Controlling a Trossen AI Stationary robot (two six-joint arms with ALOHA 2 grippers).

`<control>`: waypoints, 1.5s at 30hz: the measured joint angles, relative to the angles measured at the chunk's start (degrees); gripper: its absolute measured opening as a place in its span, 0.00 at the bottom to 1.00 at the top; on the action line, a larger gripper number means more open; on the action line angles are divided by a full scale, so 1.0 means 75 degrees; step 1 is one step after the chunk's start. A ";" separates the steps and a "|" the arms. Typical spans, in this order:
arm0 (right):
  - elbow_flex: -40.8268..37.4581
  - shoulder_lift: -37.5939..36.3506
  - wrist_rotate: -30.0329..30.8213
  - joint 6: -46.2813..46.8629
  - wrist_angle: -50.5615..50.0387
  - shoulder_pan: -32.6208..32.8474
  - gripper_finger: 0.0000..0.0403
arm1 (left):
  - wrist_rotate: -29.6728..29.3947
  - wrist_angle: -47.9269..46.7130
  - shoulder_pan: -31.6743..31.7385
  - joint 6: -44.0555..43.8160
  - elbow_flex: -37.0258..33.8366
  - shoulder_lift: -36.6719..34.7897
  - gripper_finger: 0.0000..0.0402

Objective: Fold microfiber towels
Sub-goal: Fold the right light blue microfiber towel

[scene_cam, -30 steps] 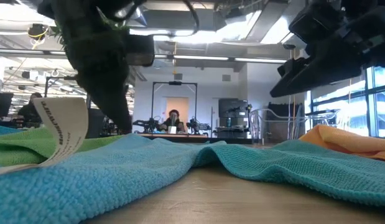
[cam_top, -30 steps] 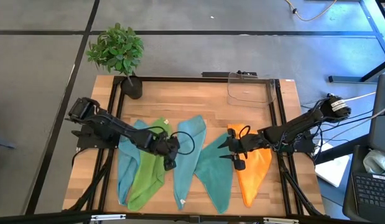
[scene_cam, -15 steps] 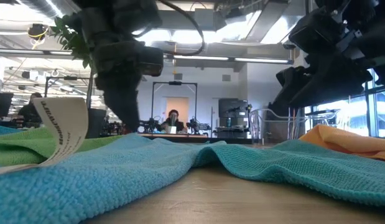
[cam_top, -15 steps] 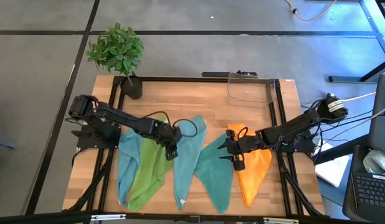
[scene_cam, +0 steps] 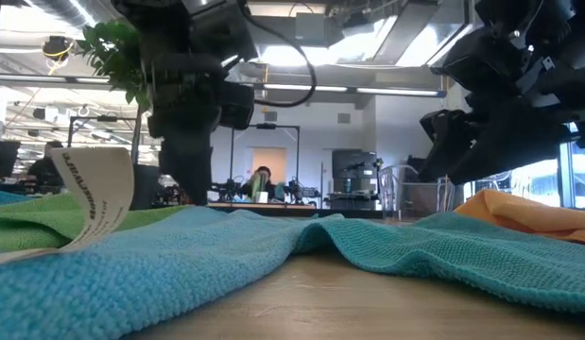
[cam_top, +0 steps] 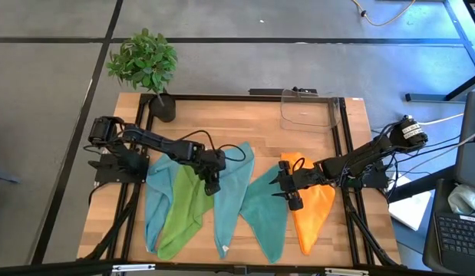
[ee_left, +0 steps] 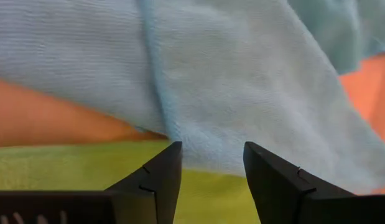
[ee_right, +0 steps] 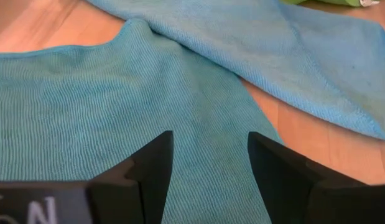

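Observation:
Five towels lie side by side on the wooden table: light blue (cam_top: 154,201), lime green (cam_top: 183,211), light blue (cam_top: 231,192), teal (cam_top: 268,215) and orange (cam_top: 310,208). My left gripper (cam_top: 211,175) is open above the spot where the lime green towel (ee_left: 68,168) meets the middle light blue towel (ee_left: 242,81). My right gripper (cam_top: 288,190) is open above the teal towel (ee_right: 86,112), at its edge beside the orange one. In the low view the left gripper (scene_cam: 190,161) reaches down close to the cloth and the right gripper (scene_cam: 457,142) hangs higher.
A clear plastic bin (cam_top: 308,111) stands at the table's far right. A potted plant (cam_top: 145,65) stands at the far left corner. A white label (scene_cam: 89,194) sticks up from a towel near the low camera. Bare wood lies along the far half of the table.
My left gripper has barely moved, staying above the edge of the lime green towel by the middle light blue towel. My right gripper has sunk a little toward the teal towel. The towels have not moved.

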 joint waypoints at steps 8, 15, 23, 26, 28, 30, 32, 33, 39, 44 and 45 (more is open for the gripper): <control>-0.0003 0.0000 0.0000 0.0051 -0.0121 0.0000 0.52 | -0.0395 -0.0070 0.0014 0.0149 -0.0001 0.0164 0.41; -0.0003 0.0000 0.0000 0.0068 -0.0116 0.0000 0.52 | 0.0195 0.0311 -0.0013 -0.0229 0.0000 0.0280 0.41; -0.0004 -0.0003 0.0002 0.0071 -0.0216 0.0000 0.52 | 0.0526 0.0270 -0.0154 -0.0858 0.0000 0.0212 0.36; -0.0006 -0.0003 0.0003 0.0062 -0.0251 0.0000 0.52 | 0.0335 0.0235 -0.0148 -0.1258 0.0093 0.0208 0.29; -0.0003 -0.0003 0.0003 0.0061 -0.0267 0.0000 0.52 | 0.0432 0.0252 -0.0148 -0.1393 0.0268 0.0208 0.23; -0.0003 -0.0003 0.0003 0.0056 -0.0301 0.0000 0.52 | 0.0576 0.0286 -0.0151 -0.1414 0.0479 0.0208 0.15; -0.0003 -0.0003 0.0003 0.0053 -0.0350 0.0000 0.52 | 0.0636 0.0299 -0.0157 -0.1475 0.0726 0.0208 0.06; -0.0005 -0.0003 0.0003 0.0040 -0.0370 0.0000 0.52 | 0.0657 0.0362 -0.0154 -0.1504 0.0874 0.0208 0.03; -0.0004 -0.0050 0.0007 0.0003 -0.0599 0.0033 0.52 | 0.0478 0.1390 -0.0328 -0.1376 0.1490 0.0208 0.01; -0.0009 -0.0709 0.0052 0.0018 -0.0950 0.0035 0.52 | 0.0050 0.1875 -0.0603 -0.1415 0.1590 0.0226 0.00; -0.0006 -0.0921 0.0059 0.0037 -0.0940 0.0035 0.52 | -0.0039 0.1980 -0.0663 -0.1428 0.1600 0.0276 0.00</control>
